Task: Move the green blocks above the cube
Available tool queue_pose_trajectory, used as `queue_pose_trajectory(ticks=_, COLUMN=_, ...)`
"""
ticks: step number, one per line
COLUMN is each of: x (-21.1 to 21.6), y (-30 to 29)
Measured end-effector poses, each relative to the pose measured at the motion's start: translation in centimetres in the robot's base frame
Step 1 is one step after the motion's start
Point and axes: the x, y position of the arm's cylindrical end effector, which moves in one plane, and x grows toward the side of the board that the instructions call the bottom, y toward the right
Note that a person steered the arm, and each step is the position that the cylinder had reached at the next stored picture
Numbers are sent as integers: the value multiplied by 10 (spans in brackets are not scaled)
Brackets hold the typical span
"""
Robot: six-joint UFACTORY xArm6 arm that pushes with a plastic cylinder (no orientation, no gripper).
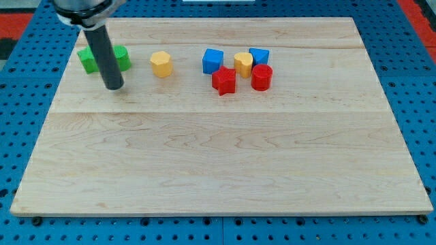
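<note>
Two green blocks sit at the board's upper left: one [87, 60] to the left of my rod, the other [122, 57] to its right, both partly hidden by the rod. My tip [114, 86] rests on the board just below and between them. A blue cube [212, 61] lies near the top middle. Their exact shapes are hard to make out.
A yellow hexagonal block [161, 64] lies between the green blocks and the cube. Right of the cube are a red star [223, 80], a yellow block [243, 64], a second blue block [259, 56] and a red cylinder [261, 77]. The wooden board [218, 156] lies on a blue pegboard.
</note>
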Motion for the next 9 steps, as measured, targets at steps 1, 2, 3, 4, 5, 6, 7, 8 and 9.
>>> queue_pose_trajectory(ticks=1, x=-16, y=-18)
queue_pose_trajectory(ticks=2, x=-13, y=-73)
queue_pose_trajectory(ticks=3, x=-17, y=-106)
queue_pose_trajectory(ticks=4, x=-26, y=-103)
queue_pose_trajectory(ticks=5, x=-57, y=-58)
queue_pose_trajectory(ticks=6, x=-65, y=12)
queue_pose_trajectory(ticks=7, x=-66, y=95)
queue_pose_trajectory(ticks=8, x=-67, y=146)
queue_pose_trajectory(ticks=9, x=-67, y=129)
